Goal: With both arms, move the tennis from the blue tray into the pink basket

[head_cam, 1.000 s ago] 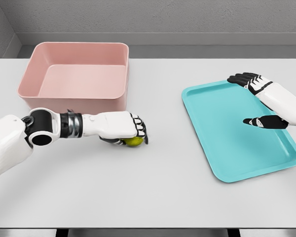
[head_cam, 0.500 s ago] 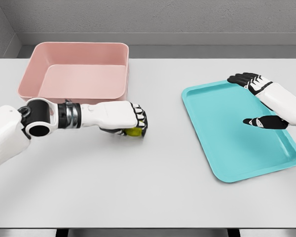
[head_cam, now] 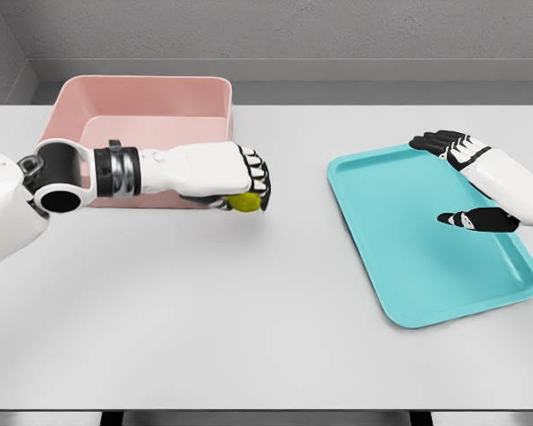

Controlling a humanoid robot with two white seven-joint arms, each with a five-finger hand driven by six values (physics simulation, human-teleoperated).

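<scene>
The yellow-green tennis ball sits enclosed in curled fingers, just outside the front right corner of the pink basket. The blue tray lies flat, well apart to the right.

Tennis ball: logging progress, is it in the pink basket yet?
Not yet. The left hand grips the tennis ball outside the pink basket, by its front right corner.

We counted one pink basket, one blue tray, one yellow-green tennis ball, and two robot hands, the left hand and the right hand, over one tabletop.
</scene>
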